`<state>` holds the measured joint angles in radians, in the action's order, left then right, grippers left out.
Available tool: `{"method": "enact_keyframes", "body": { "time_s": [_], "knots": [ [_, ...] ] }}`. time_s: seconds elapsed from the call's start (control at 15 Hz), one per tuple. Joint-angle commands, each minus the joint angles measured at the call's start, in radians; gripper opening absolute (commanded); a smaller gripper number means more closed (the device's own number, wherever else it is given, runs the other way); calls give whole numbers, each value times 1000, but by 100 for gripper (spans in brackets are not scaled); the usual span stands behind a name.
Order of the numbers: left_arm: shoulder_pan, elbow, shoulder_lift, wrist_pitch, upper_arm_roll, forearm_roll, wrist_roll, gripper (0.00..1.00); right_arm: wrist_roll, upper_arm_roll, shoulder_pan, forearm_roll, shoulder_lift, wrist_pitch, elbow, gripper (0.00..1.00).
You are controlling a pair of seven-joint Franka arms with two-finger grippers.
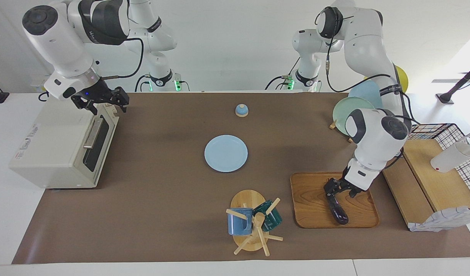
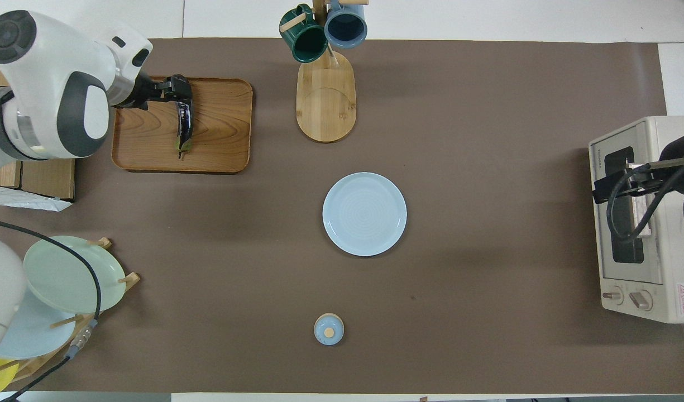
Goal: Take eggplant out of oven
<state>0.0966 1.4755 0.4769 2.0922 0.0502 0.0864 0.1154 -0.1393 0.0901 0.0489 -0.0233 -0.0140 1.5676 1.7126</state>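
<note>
Eggplant (image 1: 336, 209) is laid on the wooden tray (image 1: 311, 199) near the desk's edge, released beneath the opened left pincer (image 1: 339, 189). The right pincer (image 1: 103, 100), open, waits over the oven (image 1: 54, 145). A careless retreat could roll it off.

Left arm bent down low, left gripper (image 1: 339, 189) with fingers spread apart, right gripper (image 1: 104, 102) raised, fingers parted, waiting.

One camera sits high across the brown-covered surface (image 1: 162, 214), facing both robots from a distance. The other looks steeply down from above the robots' end. Both share the whole surface, including the round pale-blue plate (image 1: 226, 153) (image 2: 364, 214), half a turn apart.
</note>
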Motion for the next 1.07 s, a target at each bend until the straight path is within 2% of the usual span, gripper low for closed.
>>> {"method": "enact_keyframes", "body": {
  "time_s": [0.0,0.27,0.47,0.6,1.0],
  "knots": [
    [-15,48,-160,-180,-7,-7,1,100,7,2,-3,19,-20,3,22,100],
    [-23,49,-325,-397,-10,-48,7,100,7,2,-4,19,-20,3,22,100],
    [-15,49,-417,-555,-9,-50,7,100,7,2,-3,19,-20,3,22,100],
    [-18,51,-437,-604,-9,-50,7,100,7,2,-4,19,-20,3,22,100],
    [-9,52,-448,-647,-7,-45,13,100,7,2,-4,19,-20,3,22,100]
  ]
}}
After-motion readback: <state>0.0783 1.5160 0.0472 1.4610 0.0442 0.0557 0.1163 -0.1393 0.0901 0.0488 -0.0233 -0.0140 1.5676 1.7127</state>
